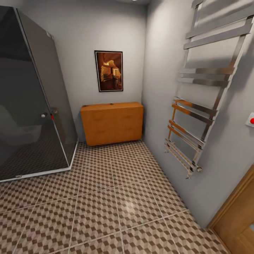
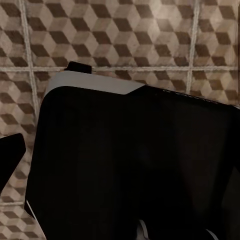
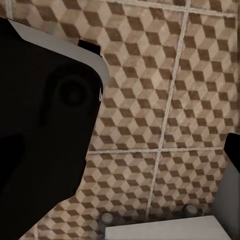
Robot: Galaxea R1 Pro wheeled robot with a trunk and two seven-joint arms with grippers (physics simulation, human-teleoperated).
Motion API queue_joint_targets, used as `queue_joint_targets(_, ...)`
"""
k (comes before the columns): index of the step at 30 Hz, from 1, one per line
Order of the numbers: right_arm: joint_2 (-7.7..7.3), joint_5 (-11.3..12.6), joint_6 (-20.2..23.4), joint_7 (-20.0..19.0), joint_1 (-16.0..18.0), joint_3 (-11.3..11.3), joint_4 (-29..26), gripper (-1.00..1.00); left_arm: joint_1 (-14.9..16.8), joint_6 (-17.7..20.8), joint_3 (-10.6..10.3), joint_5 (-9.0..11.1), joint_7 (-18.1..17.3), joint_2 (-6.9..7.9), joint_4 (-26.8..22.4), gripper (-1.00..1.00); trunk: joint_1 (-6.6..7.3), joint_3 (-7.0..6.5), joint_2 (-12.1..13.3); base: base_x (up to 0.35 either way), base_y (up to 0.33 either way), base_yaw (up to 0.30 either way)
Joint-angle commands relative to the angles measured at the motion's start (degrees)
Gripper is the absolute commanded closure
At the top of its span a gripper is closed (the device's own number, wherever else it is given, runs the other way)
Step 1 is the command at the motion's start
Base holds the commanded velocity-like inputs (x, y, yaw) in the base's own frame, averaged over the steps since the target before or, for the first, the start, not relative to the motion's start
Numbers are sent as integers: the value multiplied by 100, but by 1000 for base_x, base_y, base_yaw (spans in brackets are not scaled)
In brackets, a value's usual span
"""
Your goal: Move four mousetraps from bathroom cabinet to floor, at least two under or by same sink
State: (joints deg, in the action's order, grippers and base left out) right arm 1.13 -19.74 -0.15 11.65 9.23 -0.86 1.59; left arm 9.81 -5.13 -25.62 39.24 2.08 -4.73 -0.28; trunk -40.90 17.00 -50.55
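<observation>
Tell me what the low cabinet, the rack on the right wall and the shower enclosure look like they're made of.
The cabinet looks like orange-brown wood with a smooth matte finish and faint grain. The rack seems polished metal, likely chrome or steel: its flat bars mirror the cabinet's orange. The shower enclosure appears to be dark tinted glass in a slim metal frame, with glossy reflections on its panels.

In the left wrist view the robot's body [image 2: 135, 165] is a big black block with round corners. A thin grey-white strip [image 2: 92, 82] runs along one edge of it. In the right wrist view another black part [image 3: 40, 125] curves the same way, with a pale grey rim [image 3: 97, 67]. A flat white piece [image 3: 165, 231] shows there too, with two small round grey knobs [image 3: 106, 218] beside it.
</observation>
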Motion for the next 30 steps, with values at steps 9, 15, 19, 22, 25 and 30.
queue_joint_targets(9,6,-36,-3,30,8,-17,17,-100,3,-15,-48,31,21,-2,1,-100,-4,7,-4,323,0,8)
queue_joint_targets(15,10,-25,-4,30,8,-19,17,-100,3,-14,-48,31,20,-2,1,-100,-4,7,-4,323,0,1)
queue_joint_targets(19,10,-22,-3,30,8,-19,17,-100,5,-14,-48,31,20,-2,1,-100,-4,7,-4,323,0,0)
queue_joint_targets(22,10,-22,-4,30,8,-19,17,-100,4,-14,-48,31,20,-2,1,-100,-4,7,-4,323,0,0)
queue_joint_targets(25,7,-25,-8,30,8,-19,17,-100,4,-14,-48,31,20,-2,1,-100,-4,7,-4,323,0,3)
queue_joint_targets(30,3,-32,-10,30,8,-21,17,-100,3,-14,-48,31,20,-2,1,-100,-4,7,-4,323,0,99)
